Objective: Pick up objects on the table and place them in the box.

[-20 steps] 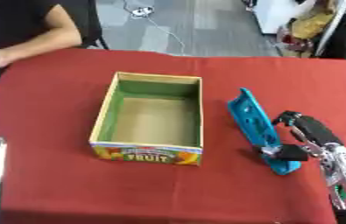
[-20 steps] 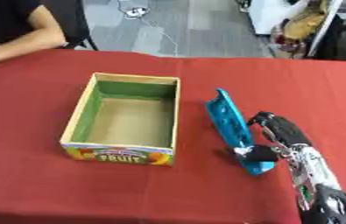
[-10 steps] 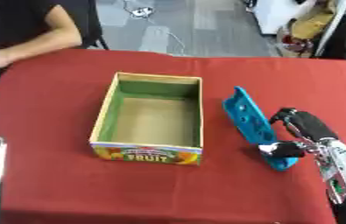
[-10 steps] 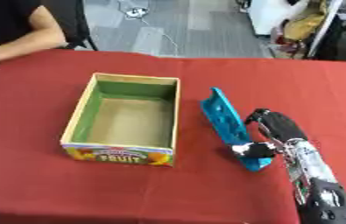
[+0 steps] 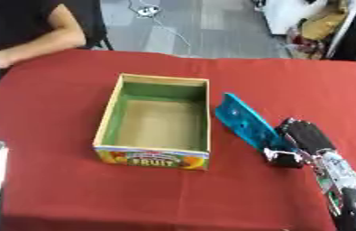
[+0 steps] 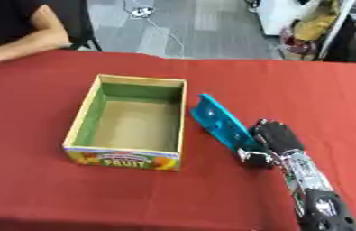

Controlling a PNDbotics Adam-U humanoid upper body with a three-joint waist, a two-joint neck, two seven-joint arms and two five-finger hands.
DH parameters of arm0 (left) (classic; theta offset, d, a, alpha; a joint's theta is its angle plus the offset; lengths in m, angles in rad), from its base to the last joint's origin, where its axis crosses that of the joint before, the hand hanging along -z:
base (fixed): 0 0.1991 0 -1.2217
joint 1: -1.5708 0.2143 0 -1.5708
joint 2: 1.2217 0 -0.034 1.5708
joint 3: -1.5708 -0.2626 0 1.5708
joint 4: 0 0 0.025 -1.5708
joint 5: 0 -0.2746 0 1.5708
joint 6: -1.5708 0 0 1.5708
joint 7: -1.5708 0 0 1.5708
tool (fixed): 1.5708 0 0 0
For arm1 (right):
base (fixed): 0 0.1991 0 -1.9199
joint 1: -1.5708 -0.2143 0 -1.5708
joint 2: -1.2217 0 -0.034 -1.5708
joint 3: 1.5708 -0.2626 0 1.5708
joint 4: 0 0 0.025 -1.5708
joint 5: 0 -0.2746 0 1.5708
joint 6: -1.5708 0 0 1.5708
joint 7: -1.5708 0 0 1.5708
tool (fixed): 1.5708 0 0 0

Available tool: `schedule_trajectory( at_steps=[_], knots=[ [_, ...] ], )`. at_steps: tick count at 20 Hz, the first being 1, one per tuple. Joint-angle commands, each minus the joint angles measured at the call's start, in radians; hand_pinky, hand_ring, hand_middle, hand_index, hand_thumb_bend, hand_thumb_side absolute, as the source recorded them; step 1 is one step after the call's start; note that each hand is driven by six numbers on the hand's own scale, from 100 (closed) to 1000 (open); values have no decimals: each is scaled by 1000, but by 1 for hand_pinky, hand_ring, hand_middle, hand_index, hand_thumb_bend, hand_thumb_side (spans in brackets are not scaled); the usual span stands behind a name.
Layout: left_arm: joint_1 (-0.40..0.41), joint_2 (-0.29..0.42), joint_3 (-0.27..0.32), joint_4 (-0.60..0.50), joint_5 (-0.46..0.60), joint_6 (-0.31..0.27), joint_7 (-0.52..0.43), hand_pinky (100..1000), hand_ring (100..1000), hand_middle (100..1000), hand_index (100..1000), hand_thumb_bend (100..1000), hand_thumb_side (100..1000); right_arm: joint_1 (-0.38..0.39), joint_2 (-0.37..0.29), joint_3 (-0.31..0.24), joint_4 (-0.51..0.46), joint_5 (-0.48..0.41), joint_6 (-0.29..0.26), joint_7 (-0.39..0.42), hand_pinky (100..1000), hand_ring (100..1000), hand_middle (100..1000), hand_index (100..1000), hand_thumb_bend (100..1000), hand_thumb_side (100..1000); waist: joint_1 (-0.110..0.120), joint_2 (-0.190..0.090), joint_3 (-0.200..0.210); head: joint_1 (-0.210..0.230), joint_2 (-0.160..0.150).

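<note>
Left eye view, right hand [image 5: 303, 140] fingers round blue object [image 5: 246, 124] (beside box [image 5: 108, 122])

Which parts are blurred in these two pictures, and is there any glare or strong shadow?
Left eye view: soft overall, robot hand smeared. Right eye view: equally soft, the box label barely readable. No glare in either view; only a faint shadow beside the blue object.

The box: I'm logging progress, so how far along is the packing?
Nothing looks done: the box shows only its bare floor. In hand: the right hand is curled on the near end of the blue flat object, which stands on edge beside the box. Left: lifting it and placing it inside.
</note>
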Motion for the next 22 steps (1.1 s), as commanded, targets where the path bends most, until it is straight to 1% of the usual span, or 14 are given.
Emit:
schedule_trajectory(
  at_steps=[1,4,6,8,11,16,20,22],
  knots=[
    [-13,18,1,-12,1,-1,-4,501,672,776,769,100,951,-17,-13,4,4,3,1,-33,100,100,289,389,100,467,4,-7,1,-2,-1],
    [-13,18,1,-12,1,-1,-4,501,672,776,769,100,951,-17,-14,2,4,1,-1,-47,100,100,285,375,100,513,4,-7,1,-2,-1],
    [-13,19,1,-12,1,-1,-4,501,672,776,769,100,951,-16,-14,-2,1,-4,1,-65,100,100,259,353,100,592,4,-7,0,-2,-1],
    [-12,19,1,-12,1,-1,-4,501,672,776,769,100,952,-16,-15,-5,-2,-12,7,-85,100,100,228,318,100,603,4,-7,0,-2,-1],
    [-12,19,1,-12,1,-1,-4,501,672,776,769,100,951,-15,-17,-9,-4,-21,15,-105,100,100,185,276,100,576,4,-6,-1,-1,-1],
    [-12,19,2,-12,1,-1,-3,501,672,776,769,100,951,-12,-21,-23,-30,-44,31,-121,100,100,130,240,100,529,5,-6,-2,1,-1],
    [-11,19,3,-12,1,0,-2,501,672,776,768,100,951,-8,-30,-49,-108,-91,57,-135,100,100,112,233,100,509,5,-6,-3,4,-1],
    [-11,19,4,-12,0,1,-2,501,672,776,768,100,951,-9,-33,-68,-171,-123,77,-147,100,100,100,232,100,458,5,-6,-5,5,-1]
  ],
)
